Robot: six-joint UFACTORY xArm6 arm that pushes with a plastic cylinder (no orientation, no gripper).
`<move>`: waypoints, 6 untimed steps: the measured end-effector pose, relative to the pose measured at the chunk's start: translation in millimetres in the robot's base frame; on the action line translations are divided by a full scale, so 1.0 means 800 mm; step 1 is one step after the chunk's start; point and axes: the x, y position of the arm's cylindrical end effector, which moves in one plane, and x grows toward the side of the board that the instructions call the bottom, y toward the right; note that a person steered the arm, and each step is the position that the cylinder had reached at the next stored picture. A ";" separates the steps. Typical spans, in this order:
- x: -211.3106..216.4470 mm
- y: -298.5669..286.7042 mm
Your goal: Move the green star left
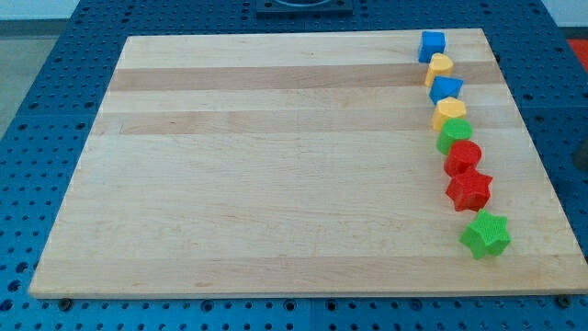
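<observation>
The green star [485, 233] lies on the wooden board [276, 165] near the view's bottom right, a little apart from the lower end of a chain of blocks. Above it sit a red star [469, 189], a red rounded block [463, 157] and a green rounded block [454, 134]. My rod's dark tip just shows at the view's right edge.
The chain runs on toward the view's top right: a yellow block [449, 111], a blue block [446, 89], a yellow block [440, 65] and a blue cube [432, 43]. The board lies on a blue perforated table [37, 110].
</observation>
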 end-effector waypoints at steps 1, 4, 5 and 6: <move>0.109 -0.035; 0.097 -0.142; 0.088 -0.142; 0.088 -0.179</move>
